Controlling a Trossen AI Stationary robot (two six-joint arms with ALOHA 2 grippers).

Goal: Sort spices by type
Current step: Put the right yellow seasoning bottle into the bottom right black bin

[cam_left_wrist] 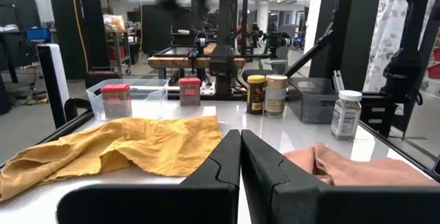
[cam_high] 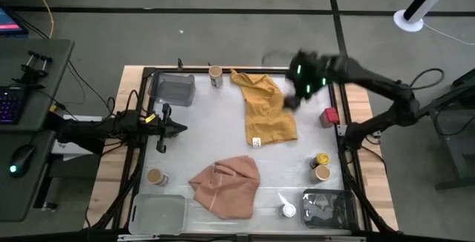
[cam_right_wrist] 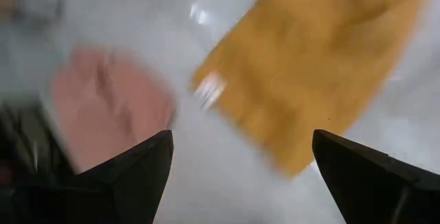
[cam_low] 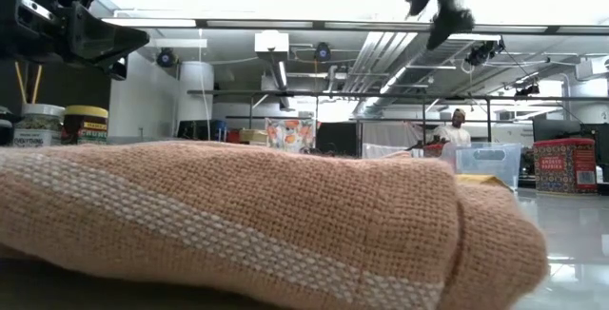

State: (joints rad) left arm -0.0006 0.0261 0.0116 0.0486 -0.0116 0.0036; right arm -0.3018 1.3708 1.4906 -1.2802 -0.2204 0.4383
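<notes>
The spices stand spread over the white table: a tan-lidded jar (cam_high: 215, 75) at the far edge and another (cam_high: 155, 177) near left. A red tin (cam_high: 329, 116) stands at the right. A yellow-lidded jar (cam_high: 320, 158) and a tan-lidded jar (cam_high: 322, 173) stand together near right, and a white-lidded jar (cam_high: 289, 210) at the near edge. A second red tin (cam_left_wrist: 115, 100) shows in the left wrist view. My right gripper (cam_high: 292, 102) hangs open high above the mustard cloth (cam_high: 269, 108), nothing between its fingers (cam_right_wrist: 357, 176). My left gripper (cam_high: 178, 129) stays shut and level at the table's left.
A pink cloth (cam_high: 226, 184) lies crumpled near the front. A grey tray (cam_high: 176, 88) sits far left, a clear tray (cam_high: 159, 212) near left, and a dark tray (cam_high: 326, 206) near right. Two more jars (cam_low: 59, 125) show at the left of the low view.
</notes>
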